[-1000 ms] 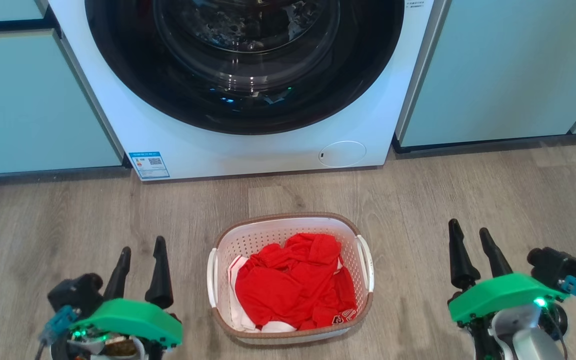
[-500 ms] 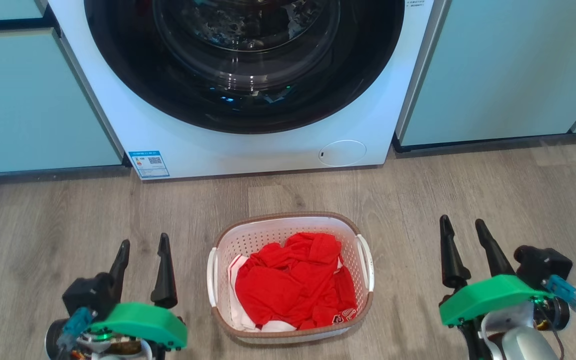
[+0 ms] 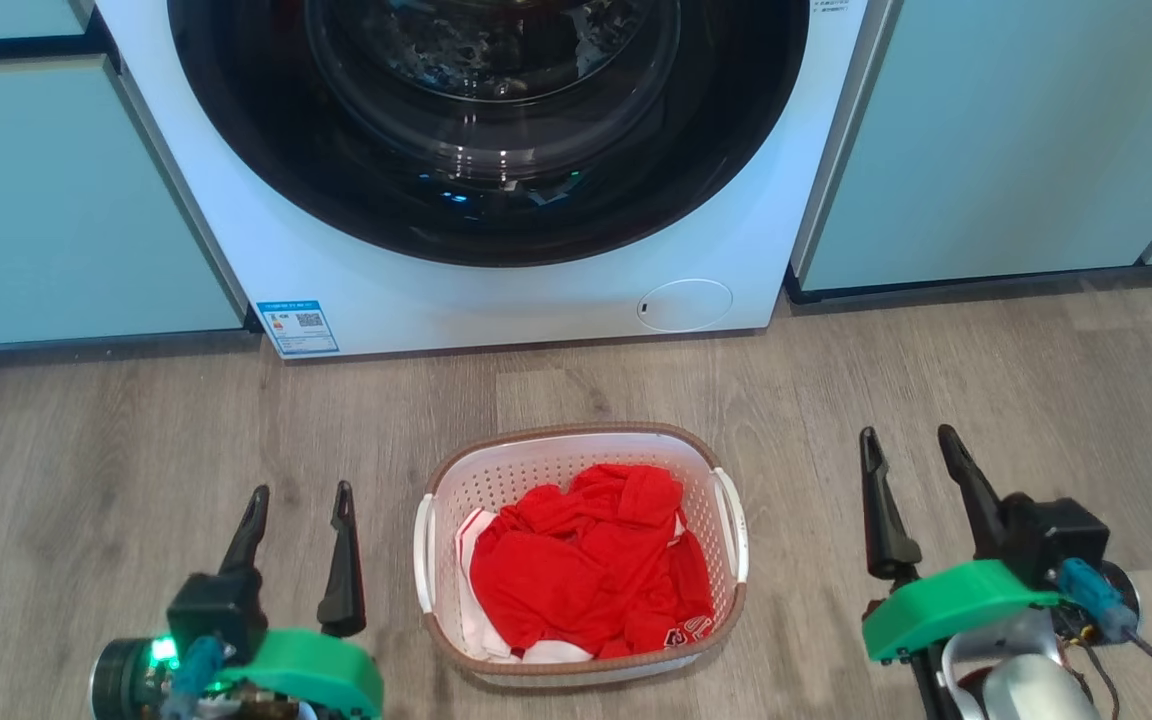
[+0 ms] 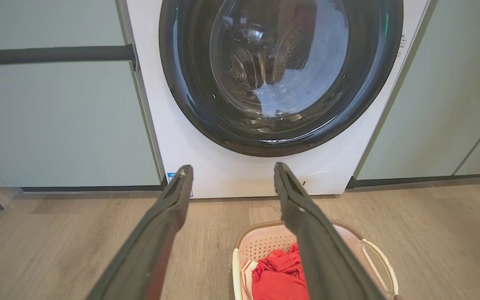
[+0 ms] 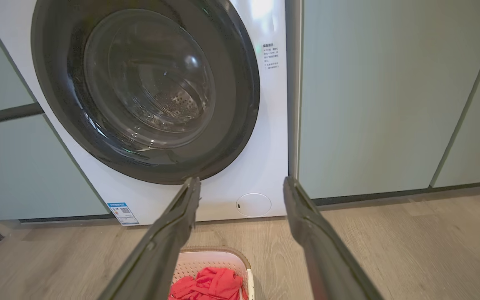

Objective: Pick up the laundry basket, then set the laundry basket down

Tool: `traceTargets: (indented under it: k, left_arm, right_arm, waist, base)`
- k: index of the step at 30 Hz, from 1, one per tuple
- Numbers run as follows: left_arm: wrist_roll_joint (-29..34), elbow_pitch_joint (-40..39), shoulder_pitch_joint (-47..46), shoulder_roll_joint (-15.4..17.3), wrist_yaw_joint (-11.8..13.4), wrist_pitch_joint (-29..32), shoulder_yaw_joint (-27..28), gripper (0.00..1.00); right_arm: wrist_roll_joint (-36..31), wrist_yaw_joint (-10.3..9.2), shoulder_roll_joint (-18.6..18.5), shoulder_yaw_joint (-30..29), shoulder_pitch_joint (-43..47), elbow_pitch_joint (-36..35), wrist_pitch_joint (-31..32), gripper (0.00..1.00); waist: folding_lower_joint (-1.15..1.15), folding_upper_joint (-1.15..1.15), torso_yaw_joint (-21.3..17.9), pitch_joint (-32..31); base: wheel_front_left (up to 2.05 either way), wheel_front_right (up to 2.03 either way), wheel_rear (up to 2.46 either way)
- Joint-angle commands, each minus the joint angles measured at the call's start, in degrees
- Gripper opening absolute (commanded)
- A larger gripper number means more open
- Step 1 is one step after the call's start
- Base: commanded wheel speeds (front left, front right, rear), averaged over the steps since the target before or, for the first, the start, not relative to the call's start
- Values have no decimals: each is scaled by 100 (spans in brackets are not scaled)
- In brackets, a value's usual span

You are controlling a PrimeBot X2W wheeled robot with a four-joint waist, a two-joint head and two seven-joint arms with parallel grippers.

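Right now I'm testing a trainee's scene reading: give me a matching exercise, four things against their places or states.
1 basket
2 red clothes
3 washer
4 left gripper

A between cabinets
B in the basket
C open, left of the basket
D on the floor, before the washer

Pairs: 1-D, 2-B, 3-A, 4-C

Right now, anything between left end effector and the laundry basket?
No. Head view shows bare floor between left end effector and laundry basket.
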Motion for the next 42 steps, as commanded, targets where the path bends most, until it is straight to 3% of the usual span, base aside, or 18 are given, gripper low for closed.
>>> traceTargets:
  k: [1,8,42]
  left_arm:
    - [246,-198,-143,-5,11,-116,148,100]
    - [618,-212,-112,-32,8,-204,149,100]
    - [686,-167,-154,-116,-119,-204,292,100]
  right_arm:
    - [-231,-8,-64,166,-161,-251,-107,100]
    - [-563,-9,-67,232,-162,-283,-194,100]
    - [-573,-9,-67,182,-201,-280,-194,100]
  waist:
    - [0,0,0,2]
    - [0,0,-6,4]
    - [0,0,0,121]
  base:
    - [0,0,0]
    - [0,0,0]
    - [0,0,0]
